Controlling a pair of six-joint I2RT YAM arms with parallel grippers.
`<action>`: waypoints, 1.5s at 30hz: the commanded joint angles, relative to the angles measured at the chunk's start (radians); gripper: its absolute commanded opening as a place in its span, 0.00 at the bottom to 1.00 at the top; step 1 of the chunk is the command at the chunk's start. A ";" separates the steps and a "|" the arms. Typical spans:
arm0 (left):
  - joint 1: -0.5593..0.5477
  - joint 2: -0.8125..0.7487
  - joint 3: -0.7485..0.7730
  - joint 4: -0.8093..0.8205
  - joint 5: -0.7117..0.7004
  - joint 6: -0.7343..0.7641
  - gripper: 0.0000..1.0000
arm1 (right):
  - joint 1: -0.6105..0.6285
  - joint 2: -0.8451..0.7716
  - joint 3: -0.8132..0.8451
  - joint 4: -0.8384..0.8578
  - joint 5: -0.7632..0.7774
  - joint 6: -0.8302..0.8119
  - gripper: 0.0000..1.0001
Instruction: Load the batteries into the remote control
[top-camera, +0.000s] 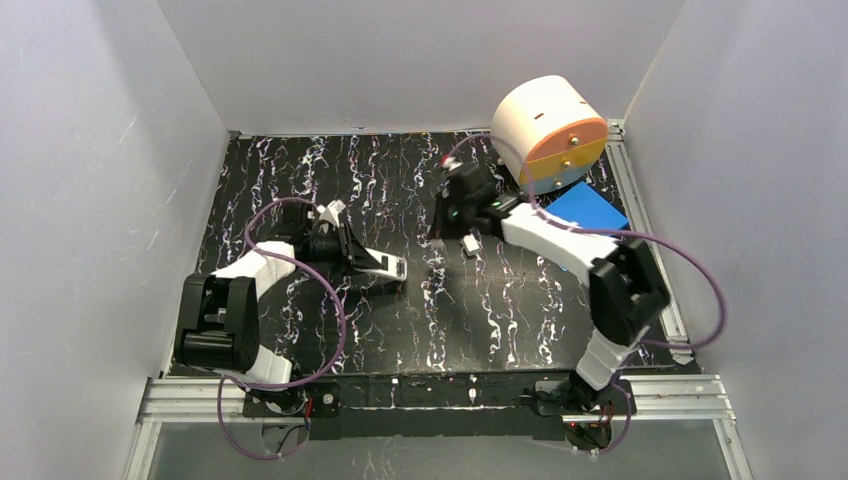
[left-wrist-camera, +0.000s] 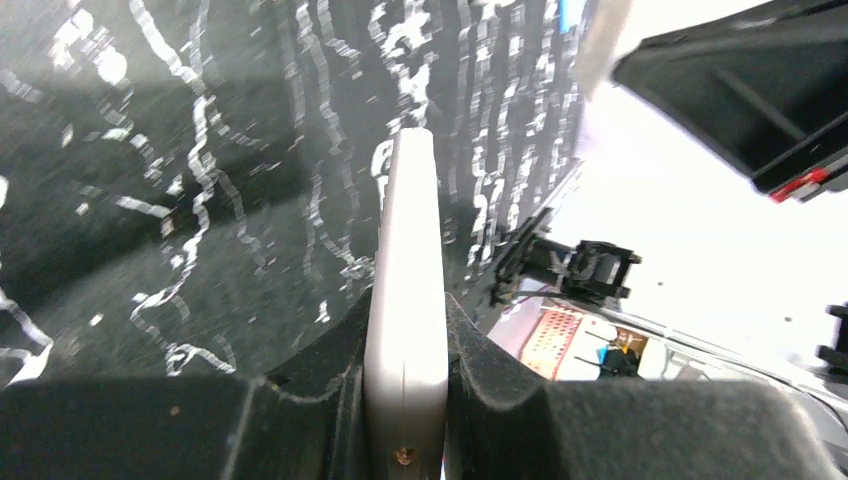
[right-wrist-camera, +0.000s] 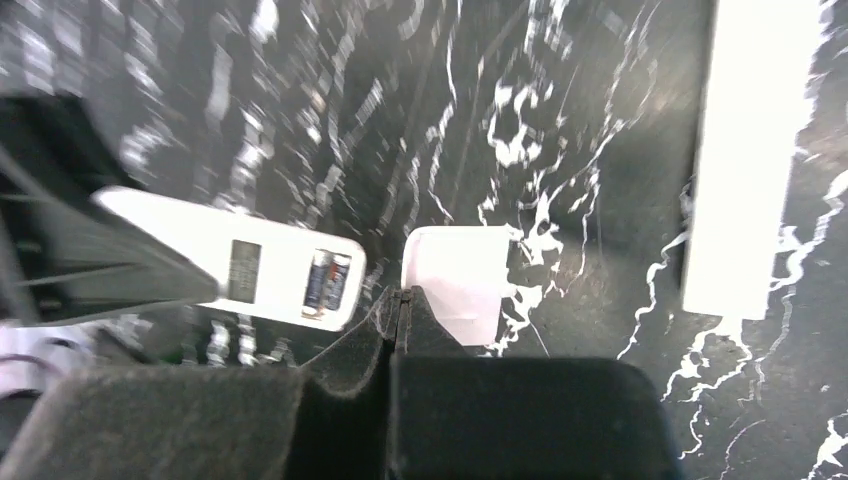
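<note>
My left gripper (left-wrist-camera: 404, 345) is clamped on the remote control (left-wrist-camera: 410, 220). I hold it edge-on between both pads at the bottom centre of the left wrist view, and its free end points up the frame with the black marbled table (left-wrist-camera: 150, 200) behind it. In the right wrist view the remote sits at left centre, with two batteries (right-wrist-camera: 328, 281) side by side in its recess. My right gripper (right-wrist-camera: 398, 300) has its jaws drawn together, the tips at the edge of a small white plate (right-wrist-camera: 462, 268) mid-frame. I cannot tell whether they pinch it.
</note>
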 joint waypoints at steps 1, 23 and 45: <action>0.007 -0.056 0.066 0.155 0.150 -0.156 0.00 | -0.113 -0.171 -0.094 0.295 -0.236 0.228 0.01; 0.005 0.004 0.325 0.583 0.350 -0.727 0.00 | -0.194 -0.267 -0.231 1.062 -0.437 0.899 0.01; 0.005 0.031 0.346 0.677 0.392 -0.780 0.00 | -0.211 -0.284 -0.221 1.045 -0.526 0.938 0.01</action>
